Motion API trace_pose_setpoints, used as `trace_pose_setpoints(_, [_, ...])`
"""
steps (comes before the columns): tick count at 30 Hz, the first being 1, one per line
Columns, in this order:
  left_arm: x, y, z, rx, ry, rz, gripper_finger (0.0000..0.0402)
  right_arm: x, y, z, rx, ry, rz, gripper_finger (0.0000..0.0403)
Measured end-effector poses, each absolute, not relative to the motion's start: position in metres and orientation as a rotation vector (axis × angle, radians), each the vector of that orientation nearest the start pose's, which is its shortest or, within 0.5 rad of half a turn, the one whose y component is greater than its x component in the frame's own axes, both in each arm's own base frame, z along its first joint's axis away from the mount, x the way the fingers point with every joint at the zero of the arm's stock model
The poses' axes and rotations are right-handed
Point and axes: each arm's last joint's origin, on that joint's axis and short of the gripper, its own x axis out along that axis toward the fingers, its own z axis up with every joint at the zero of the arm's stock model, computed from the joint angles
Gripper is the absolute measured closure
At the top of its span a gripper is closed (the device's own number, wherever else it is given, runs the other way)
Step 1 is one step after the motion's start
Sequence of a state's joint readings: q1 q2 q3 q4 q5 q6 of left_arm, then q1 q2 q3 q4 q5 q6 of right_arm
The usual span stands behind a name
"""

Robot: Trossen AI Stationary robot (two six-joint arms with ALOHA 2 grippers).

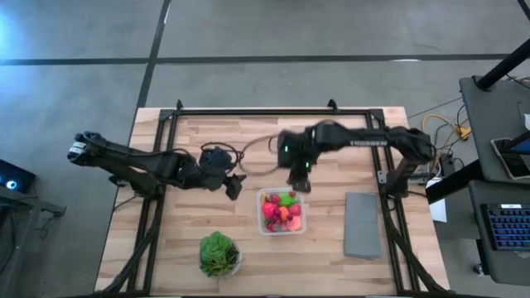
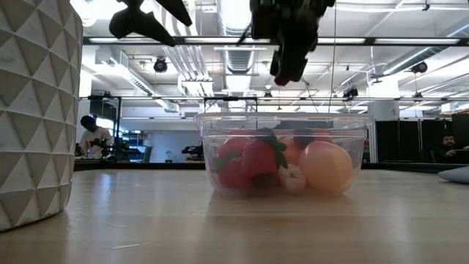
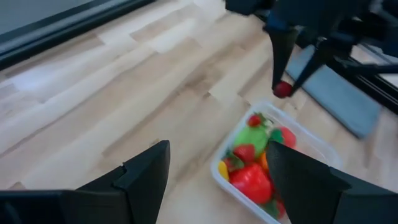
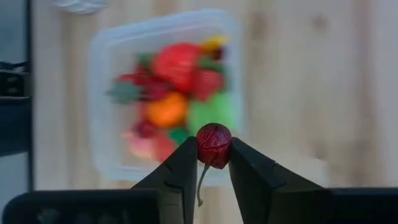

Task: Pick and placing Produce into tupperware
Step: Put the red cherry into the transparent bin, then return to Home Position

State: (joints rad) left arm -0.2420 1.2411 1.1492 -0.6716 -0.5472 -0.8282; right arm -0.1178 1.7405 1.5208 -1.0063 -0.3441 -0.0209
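Left end effector [image 1: 235, 185] hovering with fingers spread apart, holding nothing, tupperware [image 1: 281, 212] lying just beyond it on the tabletop [image 1: 174, 223]. Right end effector [image 4: 214, 163] pinching a red cherry [image 4: 214, 144] between fingertips, stem dangling, hanging above the tupperware's edge; remaining produce [image 1: 281, 210] sitting below inside the container.

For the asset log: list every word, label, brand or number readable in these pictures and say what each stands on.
"TROSSEN", faint white lettering on the right arm in the high view; the letters are small, so the reading is not certain.
No label or print shows on the tupperware, the produce, the grey slab or the plant's white bowl.
Nothing in the room behind the table can be read.
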Motion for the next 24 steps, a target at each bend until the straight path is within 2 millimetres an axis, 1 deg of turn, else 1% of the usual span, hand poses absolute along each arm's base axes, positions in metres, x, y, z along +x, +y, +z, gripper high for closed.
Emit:
trace_pose_setpoints(3, [0.245, -0.056, 0.327, -0.482, 0.542, 0.512, 0.0149, 0.356, -0.004, 0.277, 0.237, 1.175, 0.223, 0.0316])
trace_pose_setpoints(6, [0.243, -0.065, 0.327, -0.474, 0.546, 0.478, 0.0149, 0.366, 0.012, 0.266, 0.175, 1.172, 0.147, 0.031])
trace_pose_setpoints(8, [0.242, -0.068, 0.327, -0.464, 0.553, 0.462, 0.0149, 0.37, 0.017, 0.257, 0.168, 1.192, 0.09, 0.0303])
trace_pose_setpoints(11, [0.241, -0.07, 0.325, -0.438, 0.597, 0.41, 0.0149, 0.373, 0.018, 0.247, 0.2, 1.238, 0.044, 0.0288])
trace_pose_setpoints(14, [0.241, -0.073, 0.325, -0.496, 0.639, 0.339, 0.0149, 0.374, 0.018, 0.243, 0.249, 1.255, 0.006, 0.027])
trace_pose_setpoints(17, [0.242, -0.075, 0.326, -0.533, 0.633, 0.313, 0.0149, 0.37, 0.022, 0.254, 0.268, 1.221, 0.001, 0.0254])
trace_pose_setpoints(20, [0.244, -0.076, 0.331, -0.539, 0.593, 0.285, 0.0149, 0.361, 0.027, 0.273, 0.269, 1.161, 0.018, 0.0244])
trace_pose_setpoints(23, [0.246, -0.081, 0.342, -0.465, 0.546, 0.096, 0.0149, 0.347, 0.03, 0.302, 0.251, 1.06, 0.021, 0.0237])
trace_pose_setpoints(24, [0.246, -0.082, 0.346, -0.469, 0.518, 0.065, 0.0149, 0.34, 0.031, 0.312, 0.262, 1.029, -0.005, 0.0236])
